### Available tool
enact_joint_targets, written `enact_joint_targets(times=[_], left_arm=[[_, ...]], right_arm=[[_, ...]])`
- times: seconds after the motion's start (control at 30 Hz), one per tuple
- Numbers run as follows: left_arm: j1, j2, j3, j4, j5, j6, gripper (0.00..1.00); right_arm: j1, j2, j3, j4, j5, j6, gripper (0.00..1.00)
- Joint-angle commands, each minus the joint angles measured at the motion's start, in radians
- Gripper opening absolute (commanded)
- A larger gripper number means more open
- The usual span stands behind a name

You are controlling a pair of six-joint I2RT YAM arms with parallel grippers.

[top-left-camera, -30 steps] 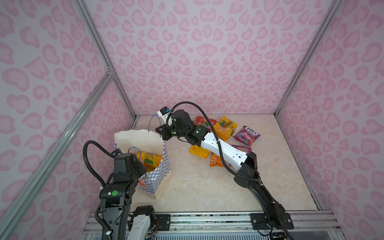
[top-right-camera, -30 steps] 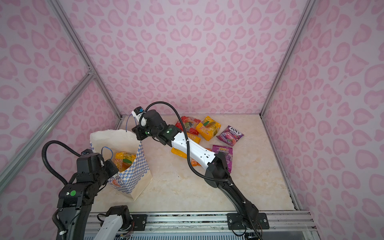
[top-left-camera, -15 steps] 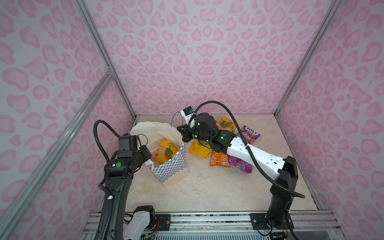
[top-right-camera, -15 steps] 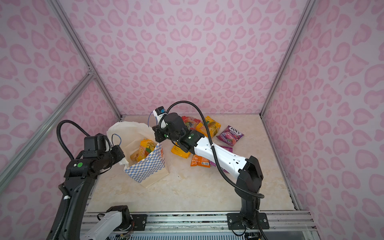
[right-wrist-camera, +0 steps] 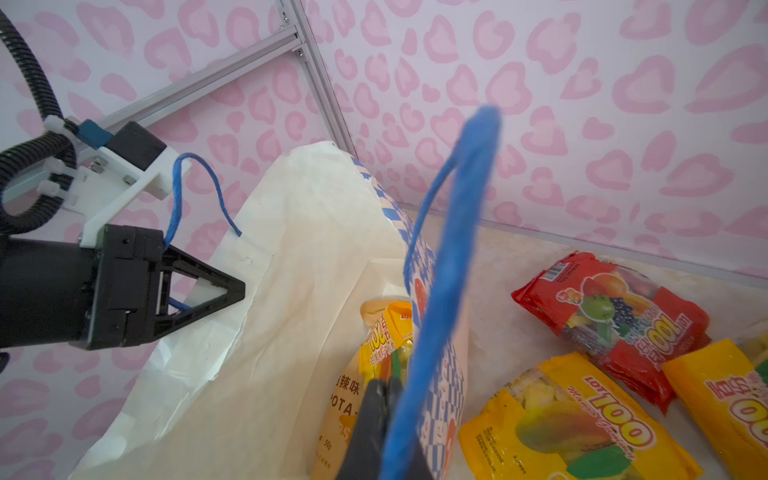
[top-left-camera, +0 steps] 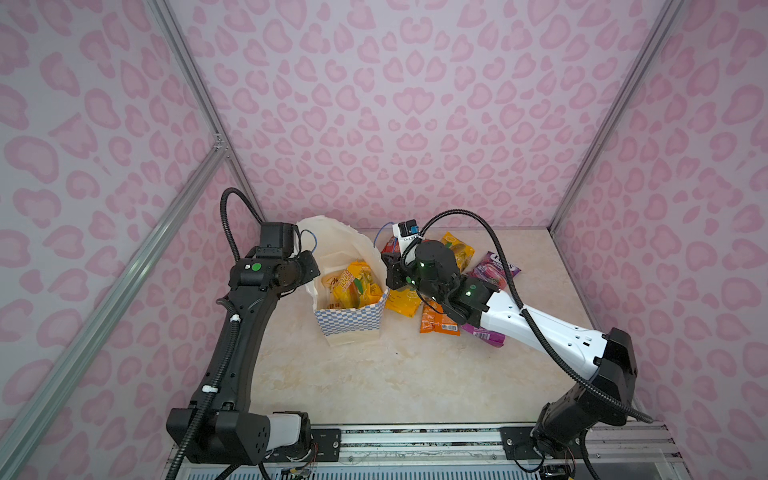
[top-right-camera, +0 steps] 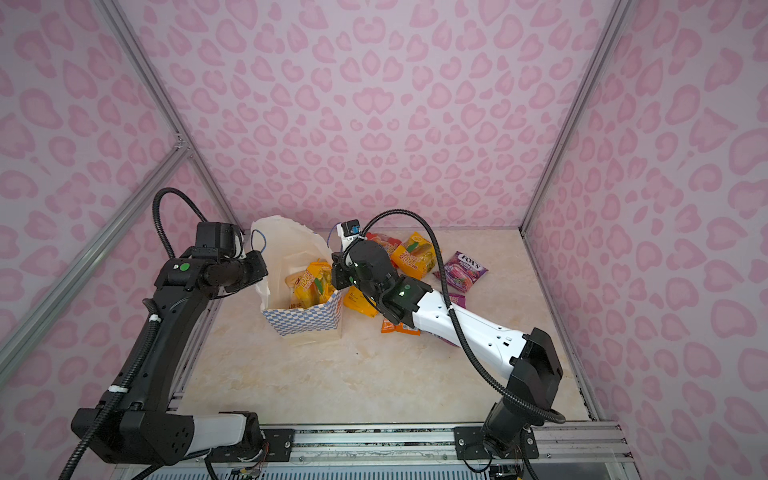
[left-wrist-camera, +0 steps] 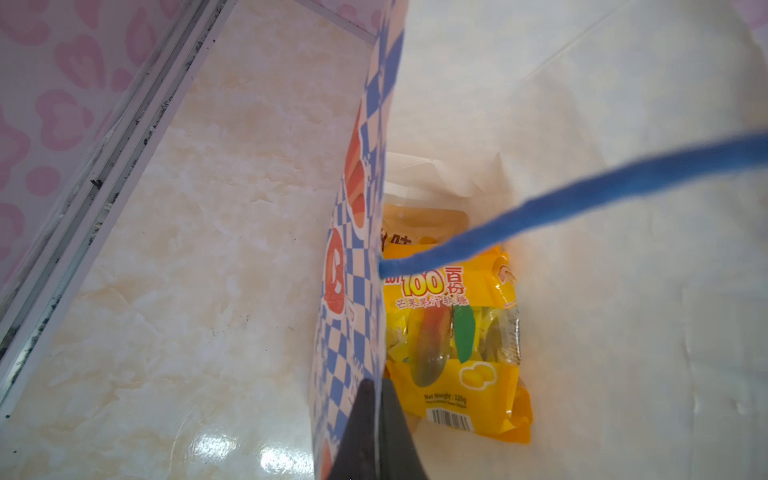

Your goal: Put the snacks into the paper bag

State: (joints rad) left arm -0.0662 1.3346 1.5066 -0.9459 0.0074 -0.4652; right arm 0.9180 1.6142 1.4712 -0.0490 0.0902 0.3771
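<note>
In both top views the paper bag [top-left-camera: 349, 323] [top-right-camera: 301, 322] stands upright and open, left of centre toward the back of the table [top-left-camera: 374, 382], with its mouth spread between the arms. The left gripper [top-left-camera: 315, 272] is pinched closed on the bag's left rim. The right gripper [top-left-camera: 385, 270] is pinched closed on the right rim. A yellow packet [top-left-camera: 358, 286] sits inside the bag. The other snacks lie on the table right of the bag: a second yellow packet [top-left-camera: 402, 305] just beside its base, an orange packet [top-left-camera: 438, 324], a FOX'S packet [top-left-camera: 494, 268] and a red packet [top-right-camera: 382, 241], some partly under the right arm. Left wrist view: the fingers [left-wrist-camera: 365, 419] are together on the checkered wall, paper between them. The yellow packet [left-wrist-camera: 449, 345] lies at the bag's bottom, and the blue cord handle [left-wrist-camera: 582, 195] crosses over it. Right wrist view: the right gripper's fingers [right-wrist-camera: 370, 419] are clamped at the near rim beside the blue cord. Across the mouth the left gripper [right-wrist-camera: 239, 291] grips the far rim. The red packet [right-wrist-camera: 615, 316] and two yellow ones lie outside the bag.
</note>
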Motion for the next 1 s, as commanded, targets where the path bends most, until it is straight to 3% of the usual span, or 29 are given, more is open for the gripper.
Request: enact_joint_targets(times=[0.0,0.17,0.43,0.67,0.97], left_arm=[[-0.007,0.016,0.056,-0.023,-0.01,0.029,0.03],[-0.017,0.057,0.061,-0.036,-0.004,0.054,0.03],[-0.017,0.049,0.065,-0.068,-0.121,0.118,0.03],[-0.017,0.061,0.019,-0.041,-0.12,0.138,0.03],[-0.017,0.003,-0.012,0.032,-0.126,0.16,0.03]], right_arm=[[0.009,0.009,0.004,0.07,0.021,0.02,0.0],[0.016,0.065,0.068,0.046,-0.025,0.076,0.0],[0.053,0.106,0.144,-0.008,-0.017,0.113,0.02],[0.04,0.108,0.151,-0.074,0.024,0.131,0.48],[0.013,-0.034,0.079,-0.214,0.095,0.046,0.83]])
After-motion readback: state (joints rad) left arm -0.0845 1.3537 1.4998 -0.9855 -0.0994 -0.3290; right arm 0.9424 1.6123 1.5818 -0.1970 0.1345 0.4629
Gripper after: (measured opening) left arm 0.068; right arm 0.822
